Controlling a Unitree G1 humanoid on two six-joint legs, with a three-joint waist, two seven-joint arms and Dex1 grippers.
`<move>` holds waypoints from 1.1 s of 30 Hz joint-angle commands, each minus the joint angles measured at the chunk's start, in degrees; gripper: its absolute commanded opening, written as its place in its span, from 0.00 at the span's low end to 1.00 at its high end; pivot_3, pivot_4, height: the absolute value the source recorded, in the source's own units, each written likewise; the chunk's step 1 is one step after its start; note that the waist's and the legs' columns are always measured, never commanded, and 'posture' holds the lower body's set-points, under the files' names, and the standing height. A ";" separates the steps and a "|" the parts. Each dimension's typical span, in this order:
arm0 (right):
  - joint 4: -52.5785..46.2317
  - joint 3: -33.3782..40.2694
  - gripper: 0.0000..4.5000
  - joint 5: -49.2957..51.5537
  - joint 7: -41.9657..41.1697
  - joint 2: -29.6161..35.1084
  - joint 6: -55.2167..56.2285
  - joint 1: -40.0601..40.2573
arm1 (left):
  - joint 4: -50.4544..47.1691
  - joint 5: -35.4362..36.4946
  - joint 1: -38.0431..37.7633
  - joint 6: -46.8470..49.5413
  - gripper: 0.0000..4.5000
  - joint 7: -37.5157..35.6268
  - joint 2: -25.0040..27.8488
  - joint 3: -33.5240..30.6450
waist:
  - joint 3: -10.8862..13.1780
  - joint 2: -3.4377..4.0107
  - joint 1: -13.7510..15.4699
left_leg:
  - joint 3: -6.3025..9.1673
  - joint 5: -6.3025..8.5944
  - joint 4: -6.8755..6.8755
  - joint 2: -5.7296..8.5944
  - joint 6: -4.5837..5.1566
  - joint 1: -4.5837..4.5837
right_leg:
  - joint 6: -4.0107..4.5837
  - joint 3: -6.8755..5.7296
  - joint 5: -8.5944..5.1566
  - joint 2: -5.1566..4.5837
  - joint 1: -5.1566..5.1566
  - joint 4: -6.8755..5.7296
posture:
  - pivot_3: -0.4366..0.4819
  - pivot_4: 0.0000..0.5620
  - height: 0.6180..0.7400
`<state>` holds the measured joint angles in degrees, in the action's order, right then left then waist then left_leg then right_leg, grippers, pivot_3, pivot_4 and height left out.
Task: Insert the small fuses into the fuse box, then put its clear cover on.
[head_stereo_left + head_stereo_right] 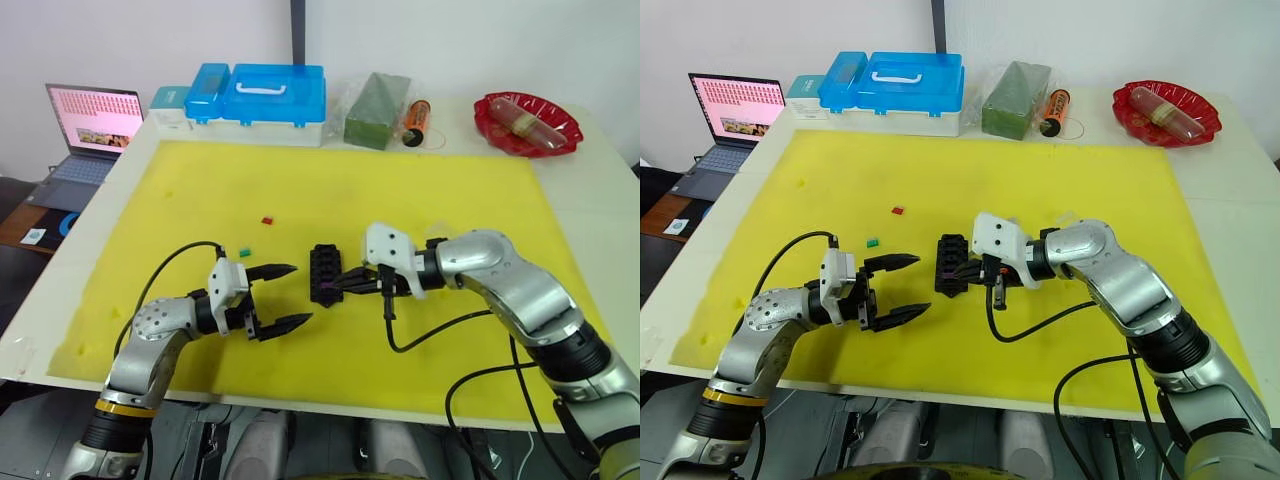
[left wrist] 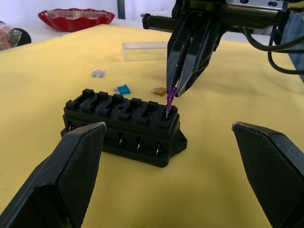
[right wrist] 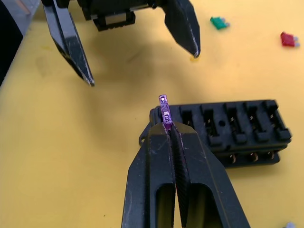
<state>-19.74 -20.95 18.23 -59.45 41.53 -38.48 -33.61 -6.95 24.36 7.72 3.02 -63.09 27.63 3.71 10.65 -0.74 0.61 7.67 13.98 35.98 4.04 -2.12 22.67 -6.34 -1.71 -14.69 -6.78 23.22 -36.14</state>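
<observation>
Yellow mat carried the black fuse box at its near centre, slots upward. Right gripper pinched a purple fuse above the box's end slot; left gripper gaped beside it. Clear cover, red fuse and green fuse lay loose.

Purple fuse pinched at the fuse box's end slot

Right gripper closed on the purple fuse, its tip standing out past the fingertips — held over the end of the black fuse box, at the last slot of the row. Beyond, left gripper spread wide, both fingers apart above the yellow mat — not touching the box. Past the box, well apart from it, a green fuse and a red fuse lying loose on the mat.
</observation>
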 commanded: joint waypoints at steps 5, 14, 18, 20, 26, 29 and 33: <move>-0.31 0.48 0.00 -1.09 -0.07 -0.06 0.03 -0.24 | -0.11 -0.31 -0.23 -2.30 0.99 -0.66 0.01 0.11 | 0.00 0.00 0.01 | 0.00 0.00 0.01 0.00 0.00 -0.01 | 0.01 0.00 0.00 0.00 0.00 -0.02 | 0.48 0.27 1.00; 0.15 0.85 0.00 -1.26 -0.15 -0.40 -0.15 -0.63 | 0.92 -0.37 0.54 -3.09 0.99 -0.93 -0.19 0.46 | 0.00 0.00 -0.01 | 0.00 0.00 0.03 0.00 0.00 -0.02 | 0.01 0.00 0.01 0.00 -0.01 -0.04 | 0.48 0.27 1.00; 0.15 0.48 0.00 -1.86 -0.59 -0.04 0.40 -1.08 | -0.78 -0.09 0.86 -1.80 0.99 -0.29 -0.13 0.72 | 0.00 0.00 -0.01 | 0.00 0.00 0.04 0.00 0.00 -0.02 | 0.00 0.00 0.01 0.00 -0.01 -0.04 | 0.48 0.27 1.00; 0.25 0.19 0.00 -2.30 -0.80 0.11 0.70 -1.24 | -1.55 0.05 1.14 -1.07 0.99 0.07 -0.13 0.81 | 0.00 0.00 0.01 | 0.00 0.00 0.04 0.00 0.00 -0.02 | 0.00 0.00 0.01 0.00 -0.01 -0.04 | 0.48 0.27 1.00; 0.32 -0.34 0.00 -3.36 -1.38 0.08 0.79 -1.78 | -3.58 0.43 1.85 1.13 0.99 1.06 -0.12 0.89 | 0.00 0.00 -0.05 | -0.01 0.00 0.06 0.00 0.00 -0.03 | -0.02 0.01 0.03 0.00 -0.03 -0.05 | 0.48 0.27 1.00; 0.35 -0.64 0.00 -3.64 -2.40 0.24 1.15 -1.68 | -4.22 0.60 2.11 1.95 0.99 1.50 0.00 0.99 | 0.00 0.00 -0.03 | -0.01 0.00 0.06 0.01 0.00 -0.04 | -0.03 0.01 0.04 0.01 -0.03 -0.06 | 0.48 0.27 1.00; 0.40 -0.50 0.00 -4.29 -2.32 -0.10 1.58 -1.38 | -4.76 0.68 2.23 2.71 0.99 1.83 0.11 1.01 | 0.00 0.00 -0.03 | -0.01 0.00 0.06 0.01 0.00 -0.04 | -0.04 0.00 0.04 0.01 -0.03 -0.06 | 0.48 0.27 1.00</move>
<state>-18.68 -22.06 14.15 -61.61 41.53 -37.80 -34.32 -9.59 24.30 9.33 5.77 -61.43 27.36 5.08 10.65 -0.74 0.58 7.66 13.97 36.05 4.04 -2.13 22.63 -6.38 -1.71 -14.65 -6.77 23.19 -36.20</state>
